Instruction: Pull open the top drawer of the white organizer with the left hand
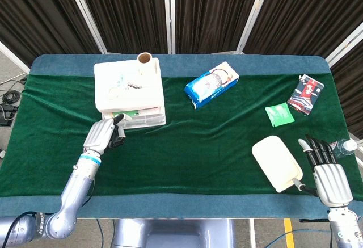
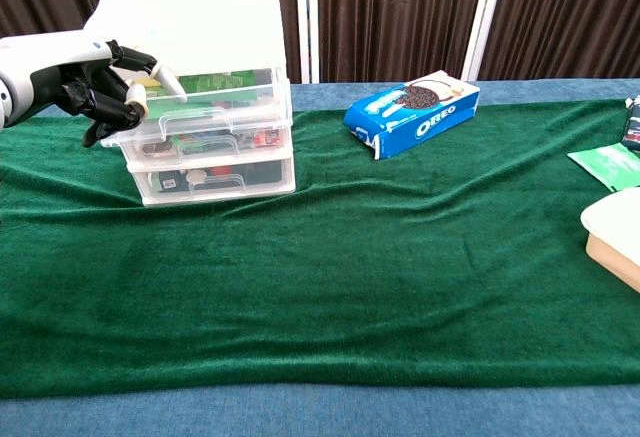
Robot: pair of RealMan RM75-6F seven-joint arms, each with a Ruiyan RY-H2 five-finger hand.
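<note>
The white three-drawer organizer (image 1: 127,86) stands at the table's back left; in the chest view its white top (image 2: 190,27) shows above the clear drawers. Its top drawer (image 2: 215,97) sticks out a little past the two below, with green contents visible inside. My left hand (image 2: 85,82) grips the drawer's front left corner, index finger over the rim and thumb in front, below it. From the head view, the left hand (image 1: 102,136) sits just in front of the organizer's left corner. My right hand (image 1: 326,171) rests at the front right with its fingers straight and apart, holding nothing.
A blue Oreo box (image 1: 211,84) lies right of the organizer. A cardboard tube (image 1: 144,58) stands on top of the organizer. On the right lie a green packet (image 1: 279,114), a red-and-black packet (image 1: 305,93), a white lidded box (image 1: 277,163) and a bottle (image 1: 345,147).
</note>
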